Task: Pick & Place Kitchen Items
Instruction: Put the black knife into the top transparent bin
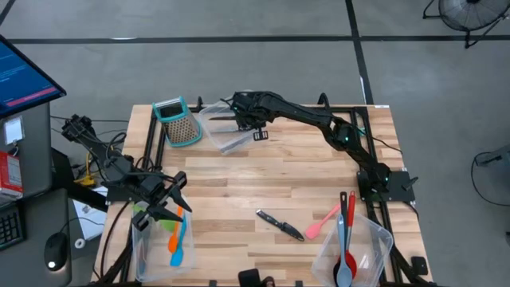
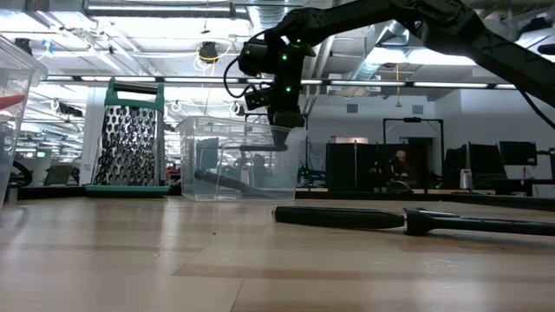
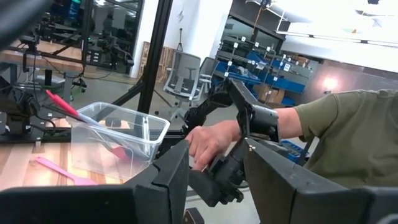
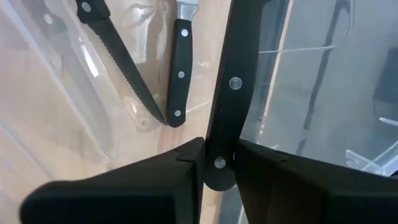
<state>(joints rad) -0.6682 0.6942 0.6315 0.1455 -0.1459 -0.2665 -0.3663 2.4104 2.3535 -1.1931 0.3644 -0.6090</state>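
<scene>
Over far tub [image 1: 225, 127], right hand [image 4: 217, 163] pinching knife [image 4: 234, 87]

Grey concrete floor [image 1: 239, 20] around the light wooden butcher-block table [image 1: 239, 179], crossed by dark taped lines. Blue-lit monitor screen [image 1: 24, 76] at the table's far left corner; black computer mouse [image 1: 54, 251] and keyboard edge on the side desk below it. Black pedestal fan [image 1: 470, 14] in the far right corner of the floor. Level across the table: open ceiling with silver ducts [image 2: 156, 9] and long white light strips, dark shelving and monitors along the back, a person [image 2: 399, 166] seated far off. Grey mesh office chair [image 3: 183, 71] beside blue-binned shelving [image 3: 261, 65]; a person in an olive-green sleeve [image 3: 336, 130] close by
</scene>
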